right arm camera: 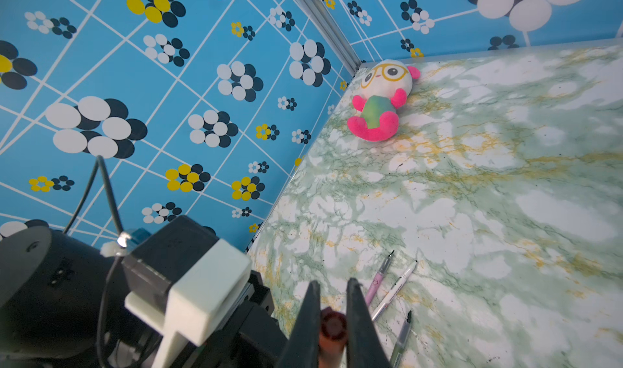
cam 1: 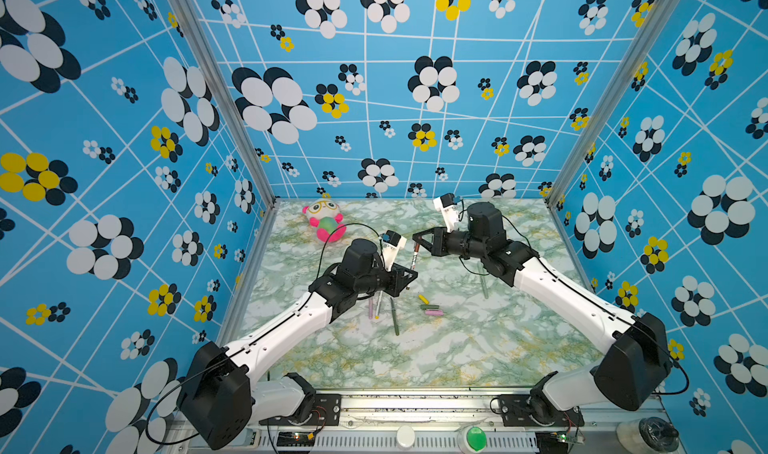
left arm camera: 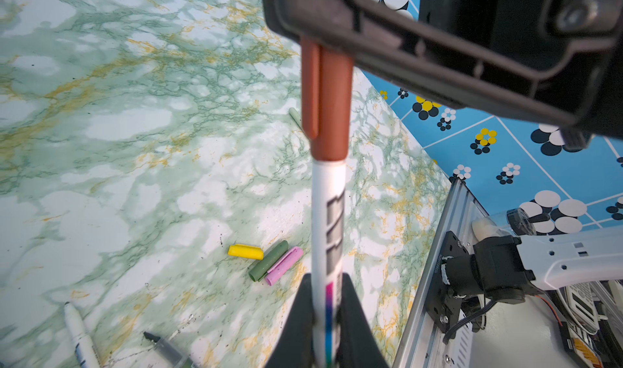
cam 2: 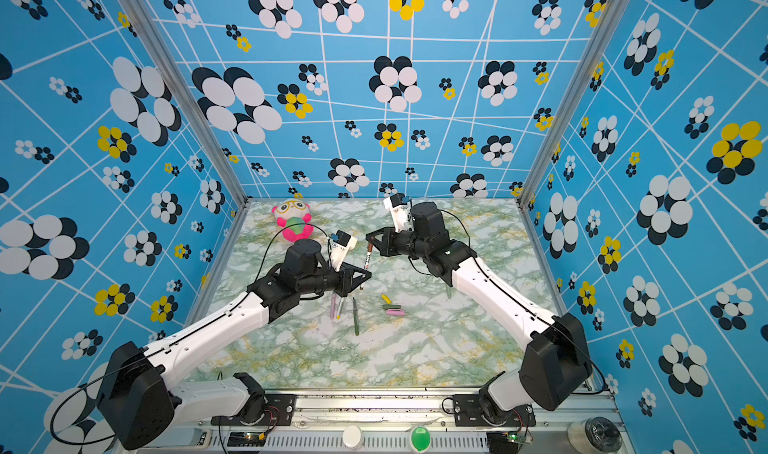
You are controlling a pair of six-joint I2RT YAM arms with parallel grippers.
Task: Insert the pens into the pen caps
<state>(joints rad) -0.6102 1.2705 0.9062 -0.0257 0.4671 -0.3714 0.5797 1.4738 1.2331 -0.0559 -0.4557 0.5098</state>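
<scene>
1. Nearest on the marbled table lies a dark green pen, uncapped and alone.
2. Just beyond it, three loose caps sit together. The pink cap lies against the dark green cap, and the yellow cap is just beside them.
3. Left of the caps, a pink pen and a loose white pen lie side by side, partly under the left arm.
4. The left claw is clamped on the lower body of the held white pen, which is raised off the table and steeply tilted.
5. A pale green pen lies beneath the right arm.
6. The right claw pinches the brown cap, which is seated over the held pen's upper end.
7. Farthest back, a plush toy rests near the rear left corner.
</scene>
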